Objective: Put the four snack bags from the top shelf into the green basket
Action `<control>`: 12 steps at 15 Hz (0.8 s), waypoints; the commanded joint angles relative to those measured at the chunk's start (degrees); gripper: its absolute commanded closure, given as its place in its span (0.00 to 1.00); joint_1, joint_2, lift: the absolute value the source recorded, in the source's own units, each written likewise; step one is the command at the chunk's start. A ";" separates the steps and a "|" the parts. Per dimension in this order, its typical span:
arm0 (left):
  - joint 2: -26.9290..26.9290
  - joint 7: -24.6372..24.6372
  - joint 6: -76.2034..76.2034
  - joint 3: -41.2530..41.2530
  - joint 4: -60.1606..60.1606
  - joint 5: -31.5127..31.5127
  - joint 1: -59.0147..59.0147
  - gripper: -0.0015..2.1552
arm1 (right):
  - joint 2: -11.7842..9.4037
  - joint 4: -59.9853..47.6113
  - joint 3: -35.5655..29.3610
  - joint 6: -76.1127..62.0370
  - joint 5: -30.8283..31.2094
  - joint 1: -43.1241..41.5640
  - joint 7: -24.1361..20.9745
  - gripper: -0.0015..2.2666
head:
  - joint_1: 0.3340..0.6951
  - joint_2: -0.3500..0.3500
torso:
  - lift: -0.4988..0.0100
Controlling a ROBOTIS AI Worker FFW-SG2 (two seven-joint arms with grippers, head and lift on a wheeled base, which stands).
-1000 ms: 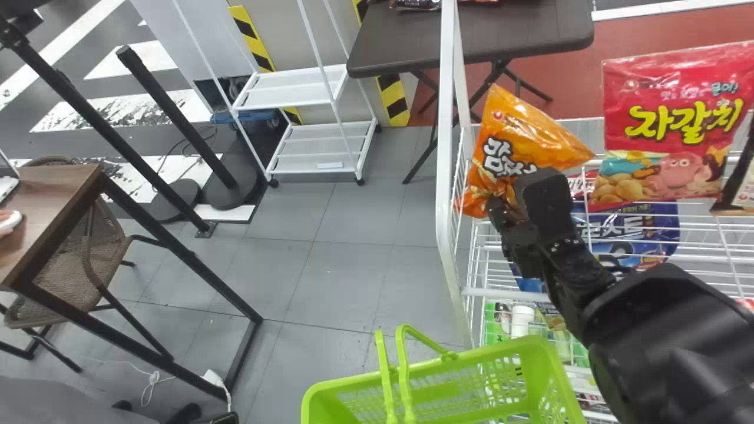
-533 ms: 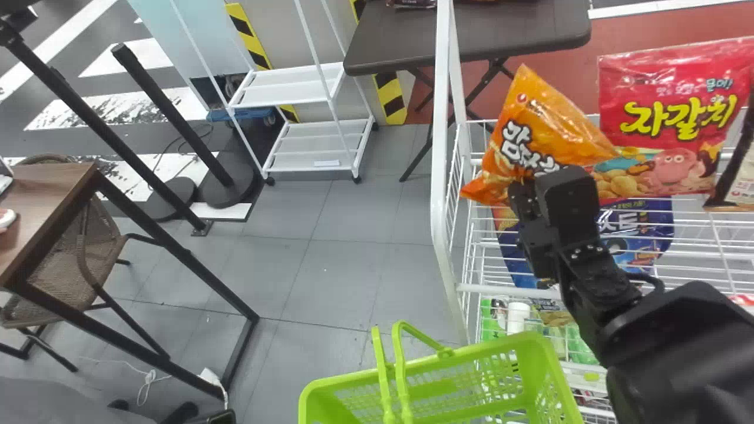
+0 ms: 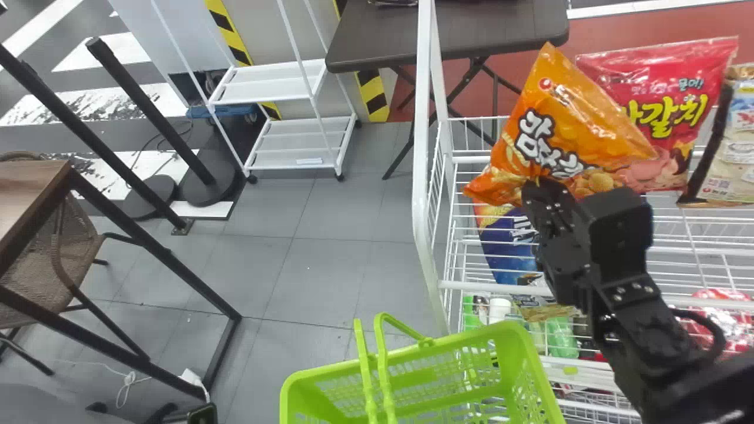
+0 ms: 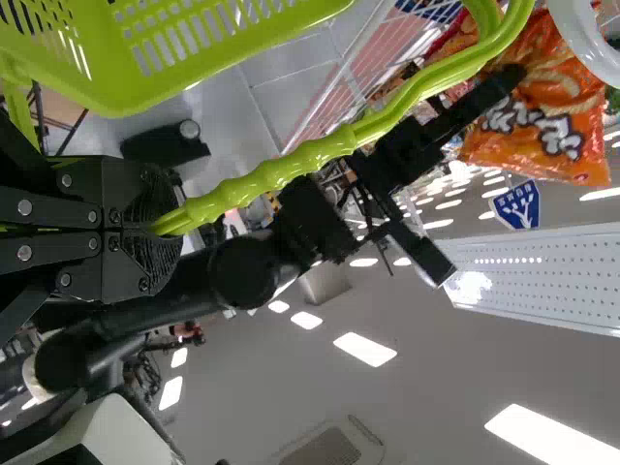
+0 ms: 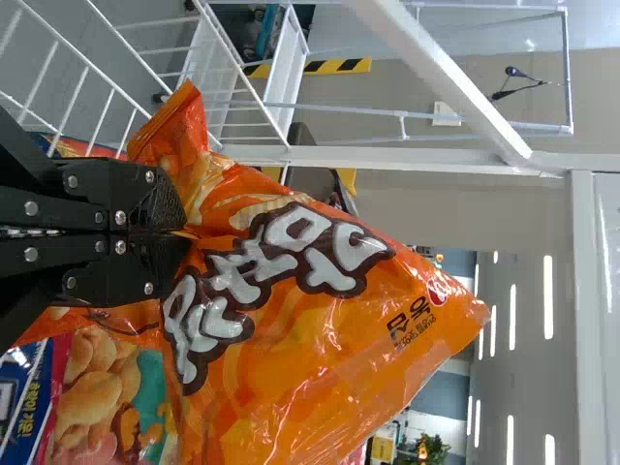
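My left gripper clamps green handle, green basket just beside it. Rightward, my right gripper pinches orange snack bag by gathered lower edge; bag fans out beyond fingertips. Right of that gripper: red bag, then beige bag. Held bag likely light, soft, slippery, contents crushable; edge seam, not puffed belly, suits gripping.

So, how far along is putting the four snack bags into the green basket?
Done: the orange bag is gripped. In hand: the right jaws hold it by one end, outside the basket, while the left jaws hold the basket's handle. Left: lowering it in, then the red bag and beige bag at the white rack. I can't tell where the fourth is.
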 commanded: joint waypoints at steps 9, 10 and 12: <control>-0.24 -0.66 1.11 -0.05 0.28 -0.95 -2.84 1.00 | -9.76 -28.01 -0.62 17.69 -0.71 21.13 1.34 0.99 | 1.00 0.88 | 0.97; -0.24 -0.66 1.11 -0.05 0.28 -1.13 -2.84 1.00 | -10.29 -30.47 0.08 21.03 -0.80 22.27 2.48 0.99 | 1.00 0.89 | 0.97; -0.24 -0.66 1.29 -0.05 0.45 -1.21 -2.93 1.00 | -11.61 -33.55 2.63 28.23 -1.50 22.53 3.54 0.99 | 1.00 0.93 | 0.97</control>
